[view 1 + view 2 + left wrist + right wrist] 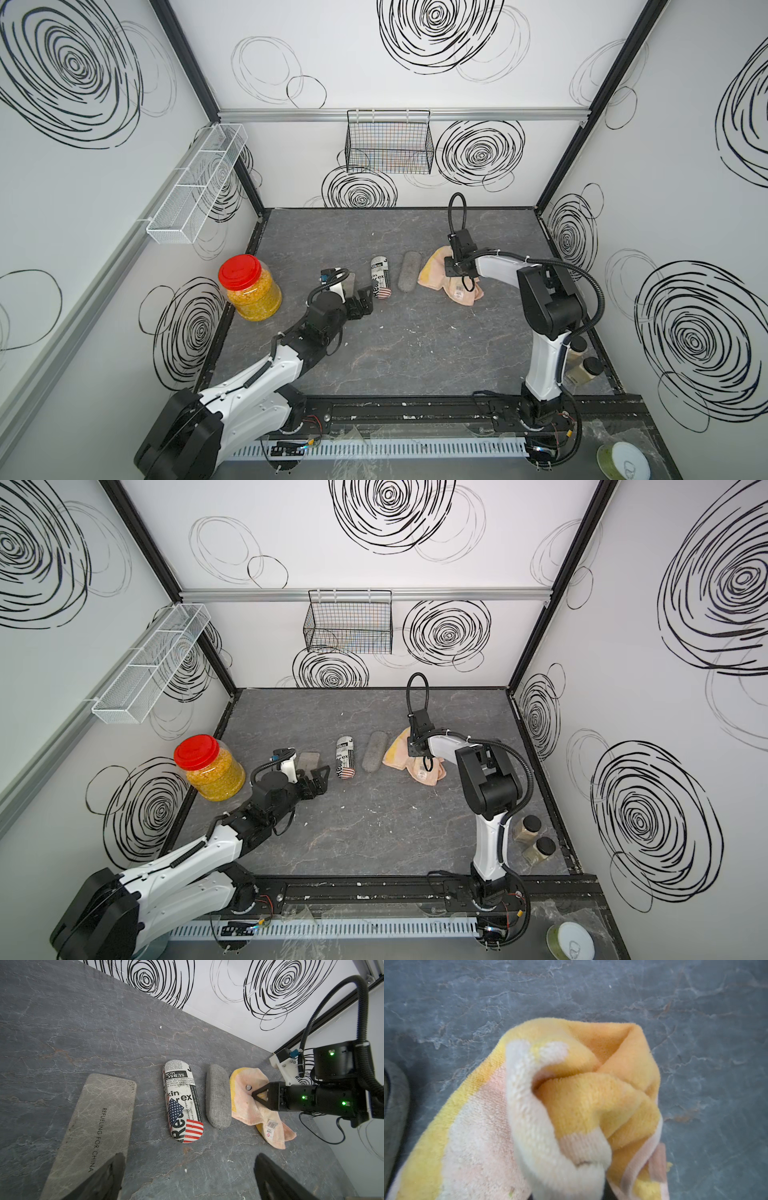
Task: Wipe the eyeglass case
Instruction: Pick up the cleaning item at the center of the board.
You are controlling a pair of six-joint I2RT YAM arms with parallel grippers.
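Both top views look steeply down on the table [415,353] from high over its near edge toward the back wall, taking in both arms and sharing almost the whole scene. The left wrist view sits low behind the left gripper [189,1156], facing out between its fingers [276,1180] toward the grey case [218,1095] and towel [247,1093] beyond the fingertips. The right wrist view looks down on that same towel at very close range, with the grey case's end at its edge.
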